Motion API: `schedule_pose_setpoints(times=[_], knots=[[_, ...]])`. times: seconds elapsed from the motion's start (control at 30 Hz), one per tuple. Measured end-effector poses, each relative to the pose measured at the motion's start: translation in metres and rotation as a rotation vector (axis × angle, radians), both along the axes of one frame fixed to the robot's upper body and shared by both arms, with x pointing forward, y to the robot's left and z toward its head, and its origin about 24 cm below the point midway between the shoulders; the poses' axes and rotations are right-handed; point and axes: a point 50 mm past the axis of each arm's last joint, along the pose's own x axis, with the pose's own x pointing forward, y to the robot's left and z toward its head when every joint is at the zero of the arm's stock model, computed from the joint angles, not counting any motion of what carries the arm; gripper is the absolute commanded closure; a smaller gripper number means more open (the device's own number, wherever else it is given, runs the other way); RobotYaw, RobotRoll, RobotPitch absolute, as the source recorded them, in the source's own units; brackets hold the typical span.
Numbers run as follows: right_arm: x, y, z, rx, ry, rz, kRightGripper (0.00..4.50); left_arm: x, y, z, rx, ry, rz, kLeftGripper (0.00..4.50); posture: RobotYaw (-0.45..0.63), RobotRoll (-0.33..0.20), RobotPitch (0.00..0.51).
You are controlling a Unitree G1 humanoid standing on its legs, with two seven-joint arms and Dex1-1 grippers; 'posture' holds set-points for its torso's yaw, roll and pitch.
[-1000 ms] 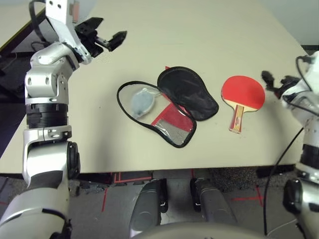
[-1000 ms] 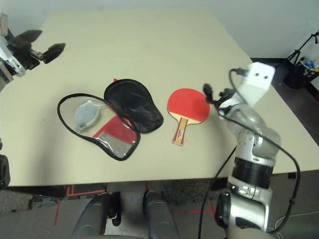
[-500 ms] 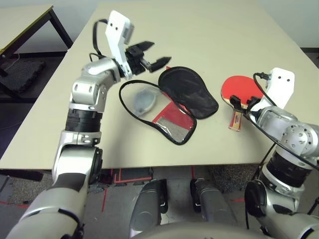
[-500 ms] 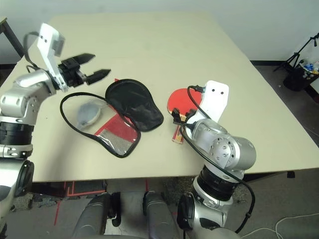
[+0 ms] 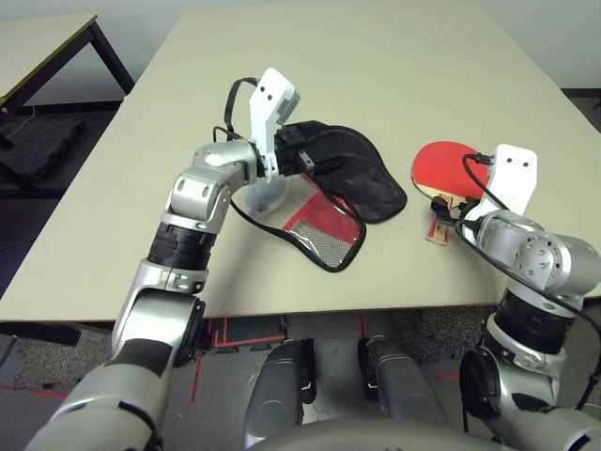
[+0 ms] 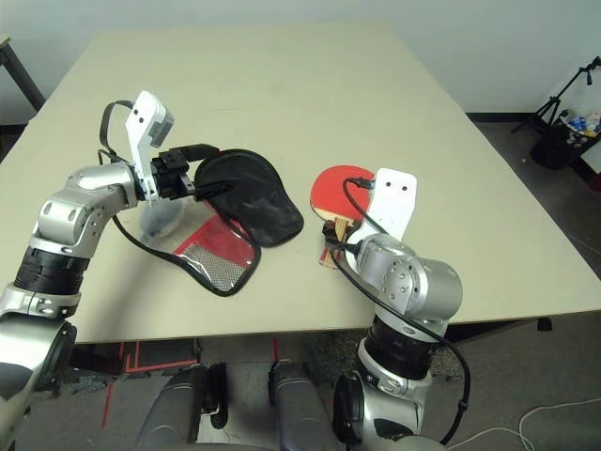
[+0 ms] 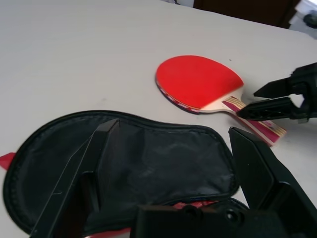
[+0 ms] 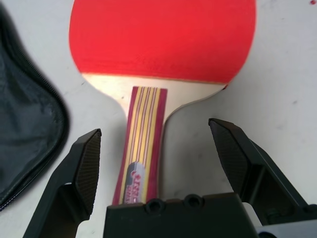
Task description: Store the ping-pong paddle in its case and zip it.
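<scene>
The case (image 5: 352,178) lies open, the ping-pong paddle (image 5: 449,172) outside it.

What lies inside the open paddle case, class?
The case lies unzipped on the table. Its lower half holds a red panel with a mesh pocket. The ping-pong paddle is outside it. The left gripper and its arm cover part of the rest.

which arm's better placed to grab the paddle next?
Right. The right gripper is open with the ping-pong paddle handle between its fingers. The left gripper hovers open over the case flap, apart from the paddle.
</scene>
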Motion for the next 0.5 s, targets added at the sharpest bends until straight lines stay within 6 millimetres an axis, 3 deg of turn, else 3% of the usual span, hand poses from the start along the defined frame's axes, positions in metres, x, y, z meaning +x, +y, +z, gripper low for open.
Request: schedule_pose_setpoints(times=[0.07, 0.13, 0.4, 0.5], knots=[[0.0001, 0.0033, -0.0016, 0.002, 0.012, 0.014, 0.02, -0.0008, 0.0001, -0.0017, 0.001, 0.009, 0.0, 0.0, -0.09, 0.0, 0.143], [0.0004, 0.0059, -0.0034, -0.004, 0.026, 0.029, 0.37, -0.0015, 0.0001, -0.0026, 0.003, 0.014, 0.001, 0.0, -0.09, 0.0, 0.143], [0.0015, 0.0085, -0.0103, -0.01, 0.071, 0.032, 2.84, -0.0026, -0.0009, -0.0014, 0.0, 0.02, 0.01, 0.0, -0.09, 0.0, 0.147], [0.002, 0.0095, -0.0105, -0.023, 0.073, 0.035, 3.37, -0.0027, -0.0016, -0.0011, -0.006, 0.02, 0.012, 0.0, -0.09, 0.0, 0.148]])
